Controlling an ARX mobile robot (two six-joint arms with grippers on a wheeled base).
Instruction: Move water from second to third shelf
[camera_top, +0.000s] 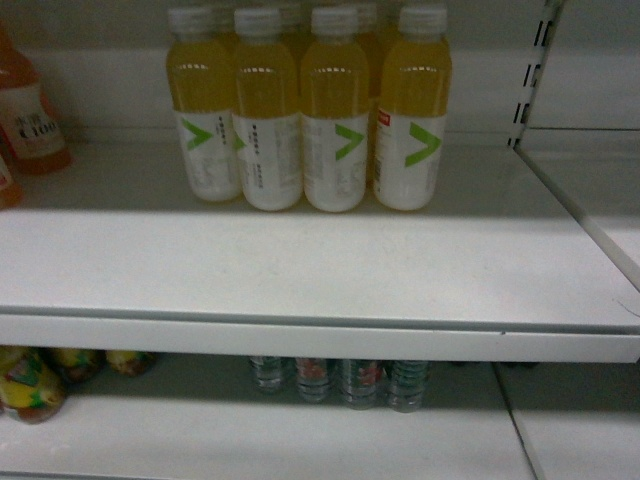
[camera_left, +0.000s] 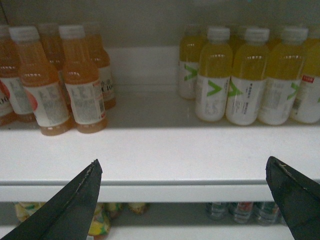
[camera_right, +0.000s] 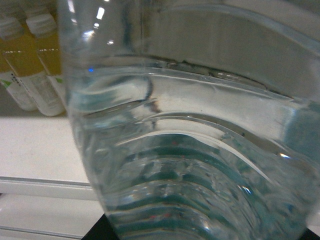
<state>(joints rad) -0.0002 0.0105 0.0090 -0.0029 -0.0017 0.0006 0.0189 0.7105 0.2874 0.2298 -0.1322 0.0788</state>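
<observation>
A clear ribbed bottle of water (camera_right: 190, 150) fills the right wrist view, pressed close to the camera. My right gripper's dark fingers (camera_right: 97, 231) show only as slivers at the bottom edge on either side of it, closed around the bottle. More water bottles (camera_top: 340, 380) stand in a row on the lower shelf, partly hidden by the shelf lip; they show too in the left wrist view as water bottles (camera_left: 240, 212). My left gripper (camera_left: 183, 161) hangs open and empty in front of the white shelf edge (camera_left: 160, 192). Neither gripper appears in the head view.
Yellow drink bottles (camera_top: 310, 110) with white labels stand at the back of the upper shelf (camera_top: 300, 270). Orange drink bottles (camera_left: 55, 80) stand to their left. Colourful bottles (camera_top: 35, 385) sit at the lower left. A shelf upright (camera_top: 530, 70) rises on the right.
</observation>
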